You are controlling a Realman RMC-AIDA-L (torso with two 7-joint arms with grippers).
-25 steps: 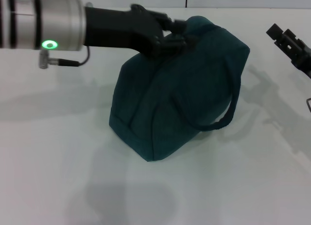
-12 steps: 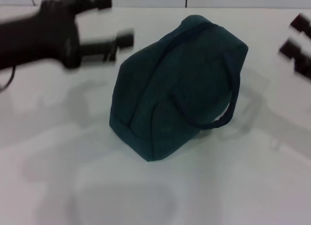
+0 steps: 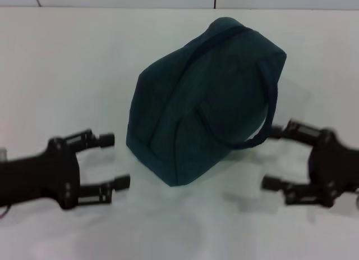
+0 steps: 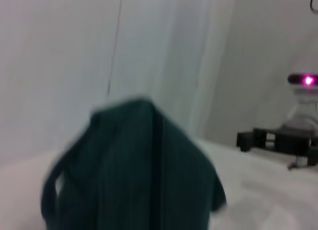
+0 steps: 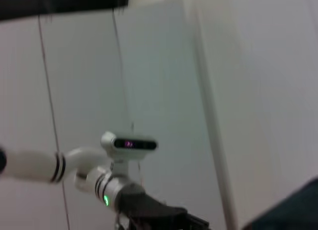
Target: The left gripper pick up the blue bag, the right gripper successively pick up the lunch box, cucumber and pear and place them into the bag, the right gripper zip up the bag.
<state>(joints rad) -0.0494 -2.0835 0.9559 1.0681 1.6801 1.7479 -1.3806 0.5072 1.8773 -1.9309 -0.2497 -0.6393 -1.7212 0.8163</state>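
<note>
1. The blue bag [image 3: 205, 100] stands on the white surface [image 3: 84, 63] between my two arms, leaning, with its loop handle [image 3: 263, 119] drooping toward my right side. It looks closed along the top, and I see no lunch box, cucumber or pear outside it, so I judge the packing done.
2. My left end effector [image 3: 106, 162] is low and near the bag's left corner, fingers spread, holding nothing. My right end effector [image 3: 277, 159] is low on the other side, also spread and empty, its upper finger close to the drooping handle.
3. Risk: if my right arm shifts, that finger could catch the handle loop and drag or tip the leaning bag.
4. Risk: I cannot see the zipper pull, so a partly open zip could go unnoticed.
5. A second ago my left end effector was up at the bag's top, clamped there; half a second ago it was clear and open. My left arm has since dropped low. The bag has not moved.
</note>
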